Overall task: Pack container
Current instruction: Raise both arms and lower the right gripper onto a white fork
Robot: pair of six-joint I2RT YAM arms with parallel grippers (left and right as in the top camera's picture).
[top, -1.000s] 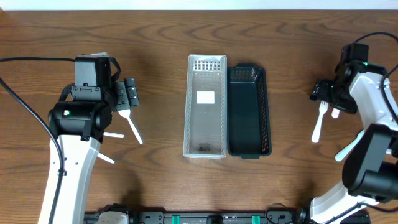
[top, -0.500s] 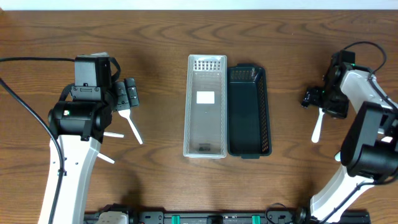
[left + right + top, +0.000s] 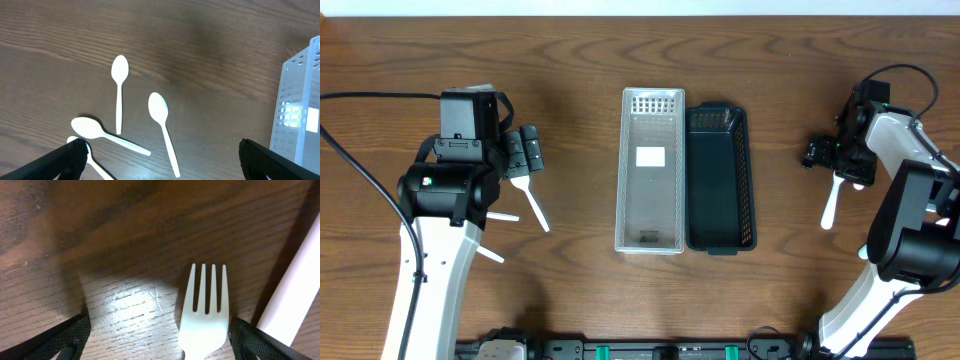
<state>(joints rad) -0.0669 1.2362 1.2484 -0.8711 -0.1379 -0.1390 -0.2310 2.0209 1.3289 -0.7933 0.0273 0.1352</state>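
Note:
A clear plastic container (image 3: 650, 170) and a black basket container (image 3: 720, 180) stand side by side mid-table. My right gripper (image 3: 820, 154) is open, low over the table, with the head of a white fork (image 3: 205, 312) between its fingers (image 3: 157, 342), close to the right finger. The fork's handle shows in the overhead view (image 3: 832, 200). My left gripper (image 3: 525, 152) is open and empty above several white spoons (image 3: 119, 85) (image 3: 162, 125) (image 3: 100, 132) lying loose on the table.
Another white utensil (image 3: 875, 245) lies at the right near the right arm's base; a white handle (image 3: 295, 290) lies right of the fork. The clear container's wall (image 3: 300, 115) shows at the right of the left wrist view.
My right gripper has shifted slightly left and turned over the fork's head. The left arm and the spoons have not moved.

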